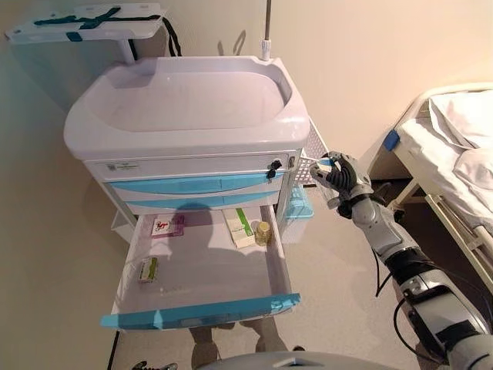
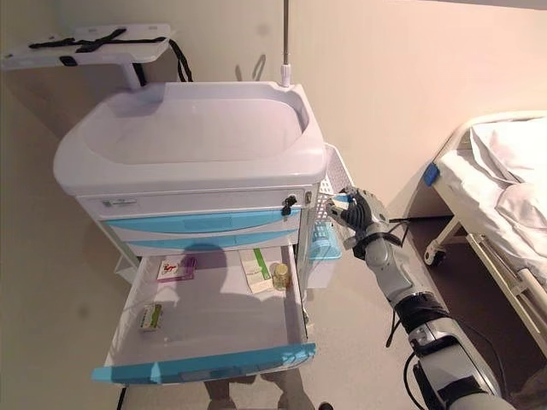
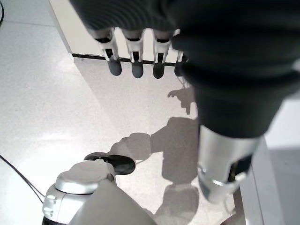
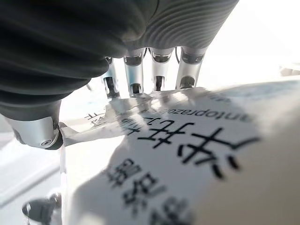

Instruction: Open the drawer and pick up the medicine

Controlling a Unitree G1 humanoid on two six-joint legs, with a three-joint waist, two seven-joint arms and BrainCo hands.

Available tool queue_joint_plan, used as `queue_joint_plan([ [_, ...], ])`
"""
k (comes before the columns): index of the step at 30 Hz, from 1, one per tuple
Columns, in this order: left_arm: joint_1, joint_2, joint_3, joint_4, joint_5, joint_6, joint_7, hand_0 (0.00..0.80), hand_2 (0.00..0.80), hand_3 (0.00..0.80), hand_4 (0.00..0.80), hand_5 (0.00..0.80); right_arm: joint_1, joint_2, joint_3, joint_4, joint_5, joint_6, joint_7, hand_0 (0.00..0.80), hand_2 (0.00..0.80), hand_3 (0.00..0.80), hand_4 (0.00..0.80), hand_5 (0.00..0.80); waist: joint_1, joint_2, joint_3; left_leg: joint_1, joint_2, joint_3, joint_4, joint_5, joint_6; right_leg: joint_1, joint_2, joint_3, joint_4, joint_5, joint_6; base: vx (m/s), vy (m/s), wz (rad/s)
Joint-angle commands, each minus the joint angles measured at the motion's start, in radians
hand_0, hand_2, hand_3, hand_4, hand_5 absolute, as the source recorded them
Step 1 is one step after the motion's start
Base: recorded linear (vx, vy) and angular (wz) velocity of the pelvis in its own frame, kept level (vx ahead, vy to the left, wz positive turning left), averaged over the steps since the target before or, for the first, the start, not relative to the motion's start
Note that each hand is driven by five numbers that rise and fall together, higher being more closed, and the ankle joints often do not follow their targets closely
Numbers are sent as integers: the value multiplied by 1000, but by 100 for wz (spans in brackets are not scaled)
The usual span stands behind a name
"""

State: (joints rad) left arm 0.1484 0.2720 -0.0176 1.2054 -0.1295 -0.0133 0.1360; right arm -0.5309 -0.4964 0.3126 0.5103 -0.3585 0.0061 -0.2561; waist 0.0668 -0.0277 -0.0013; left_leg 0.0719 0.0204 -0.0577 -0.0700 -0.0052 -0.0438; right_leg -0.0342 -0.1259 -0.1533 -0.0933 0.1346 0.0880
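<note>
One drawer (image 1: 202, 308) stands pulled out at the bottom of the cart (image 1: 185, 100), low and to the left of the right hand (image 1: 341, 179), with its blue front nearest the robot. Two more drawers above it are closed. Four items lie inside the open drawer: a small green box (image 1: 148, 269) toward the front left, a pink-and-white box (image 1: 167, 226) at the back left, a long white-and-green box (image 1: 239, 227) at the back right, and one small amber bottle (image 1: 263, 233) just beside that long box.

The right hand is raised beside the cart's right side, near the white wire basket (image 1: 306, 166) that hangs there, and well above the open drawer. Its fingers (image 4: 159, 70) and thumb are curled round a white medicine box (image 4: 187, 164) with a blue edge, clamped on it. In the right wrist view the box fills most of the frame, with black print across its face and the fingers lying along its far edge. From the head views the box is mostly hidden in the fist, so its long axis cannot be told for certain.

The left hand (image 3: 136, 61) shows in its own wrist view and at the very bottom edge of the left head view, hanging over the floor with fingers straight and holding nothing.
</note>
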Motion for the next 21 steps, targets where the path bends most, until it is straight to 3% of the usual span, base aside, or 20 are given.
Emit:
queue_joint_plan([
  [1,-44,37,-3,68,59,-7,6,0,0,0,0,0,-138,-29,-10,-5,30,-18,-48,800,800,800,800,800,17,-49,-3,-99,-44,-60,21,20,29,17,-14,-29,59,-64,59,0,0,0],
  [21,-32,39,-25,111,100,10,11,0,0,0,0,0,-319,-82,36,0,48,-13,-69,800,800,800,800,800,39,-75,14,-111,-49,-62,29,14,33,4,-16,-29,62,-61,62,1,1,0],
])
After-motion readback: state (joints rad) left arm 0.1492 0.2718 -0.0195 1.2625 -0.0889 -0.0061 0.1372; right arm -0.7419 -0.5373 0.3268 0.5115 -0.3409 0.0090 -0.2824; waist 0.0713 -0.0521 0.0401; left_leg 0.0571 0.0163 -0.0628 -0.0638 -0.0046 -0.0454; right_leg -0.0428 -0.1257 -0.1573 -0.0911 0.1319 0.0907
